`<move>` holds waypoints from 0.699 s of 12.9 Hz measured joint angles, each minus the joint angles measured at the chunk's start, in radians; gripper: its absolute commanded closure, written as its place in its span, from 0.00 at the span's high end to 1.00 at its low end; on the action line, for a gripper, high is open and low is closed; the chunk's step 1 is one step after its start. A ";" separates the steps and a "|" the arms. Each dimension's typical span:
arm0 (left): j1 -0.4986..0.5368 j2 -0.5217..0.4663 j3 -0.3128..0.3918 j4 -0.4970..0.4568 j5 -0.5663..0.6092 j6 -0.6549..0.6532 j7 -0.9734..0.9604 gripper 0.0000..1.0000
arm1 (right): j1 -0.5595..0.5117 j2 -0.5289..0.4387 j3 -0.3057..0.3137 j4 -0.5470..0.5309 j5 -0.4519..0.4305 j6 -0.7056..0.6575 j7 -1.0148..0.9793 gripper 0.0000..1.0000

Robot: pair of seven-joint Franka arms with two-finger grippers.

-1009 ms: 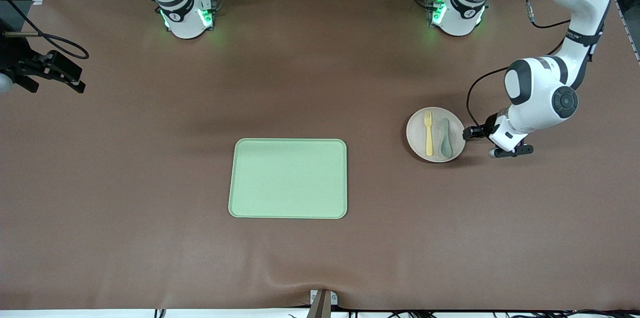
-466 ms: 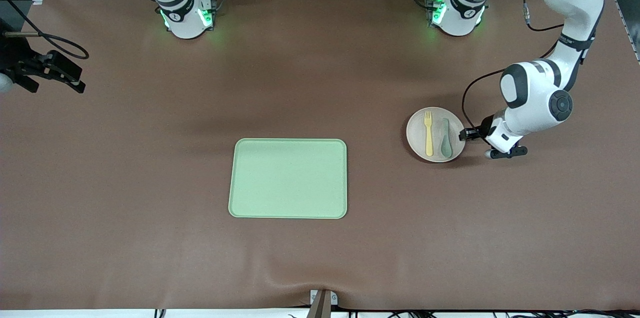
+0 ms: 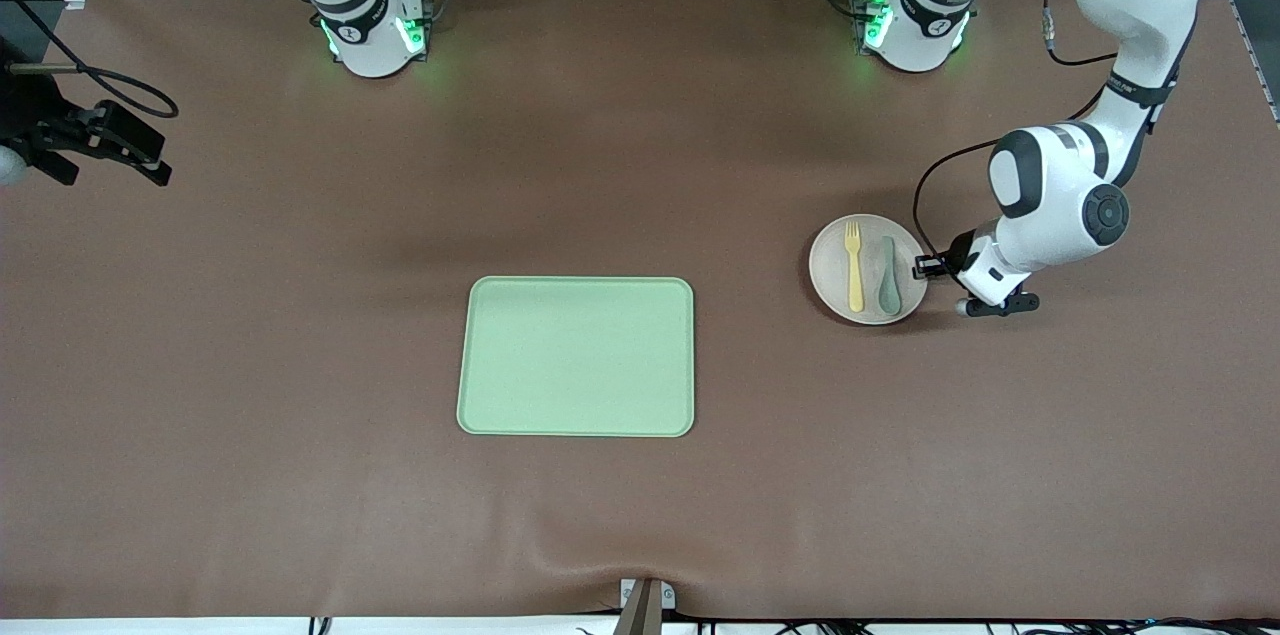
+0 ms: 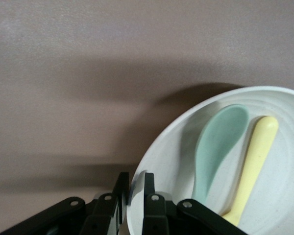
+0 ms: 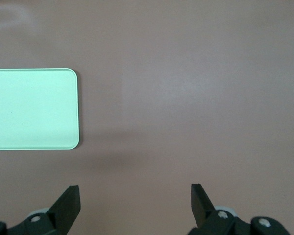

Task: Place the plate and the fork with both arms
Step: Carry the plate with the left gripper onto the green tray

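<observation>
One plate point(image 3: 866, 269) on the counter point(image 3: 640, 515), toward the left arm's end, roughly midway between the base edge and the camera edge. On it, side by side and not touching: one fork point(image 3: 855, 266) and one spoon point(image 3: 889, 276). Fork on the side toward the tray, spoon on the side toward the left tool. Fork tines point toward the base edge; spoon bowl toward the camera edge.

One tray point(image 3: 576, 356), light green, rectangular, near counter center, slightly closer to the camera edge than the plate, well apart from it.

Two arms, two tools. Left tool point(image 3: 922, 267) low at the plate rim on the side facing the left arm's end of the counter. Left wrist view: fingers point(image 4: 149, 196) nearly together with the plate point(image 4: 279, 196) rim between them, one finger inside the rim, one outside; looks clamped on the rim. Spoon point(image 4: 218, 147) and fork handle point(image 4: 252, 166) also in that view, just past the fingers, untouched.

Right tool point(image 5: 134, 203) up in the air near the right arm's end of the counter, waiting, nothing held. Right wrist view: fingers wide apart over bare counter, tray point(image 5: 33, 108) corner visible farther off.
</observation>
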 measured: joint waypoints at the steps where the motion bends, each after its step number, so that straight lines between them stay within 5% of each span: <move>1: 0.000 0.001 0.000 0.000 0.000 0.001 0.012 0.00 | 0.000 0.000 0.000 0.000 0.000 0.000 0.000 1.00; 9: -0.002 -0.002 -0.035 0.056 -0.007 -0.006 0.036 0.00 | 0.000 0.000 0.000 0.000 0.001 0.000 0.000 1.00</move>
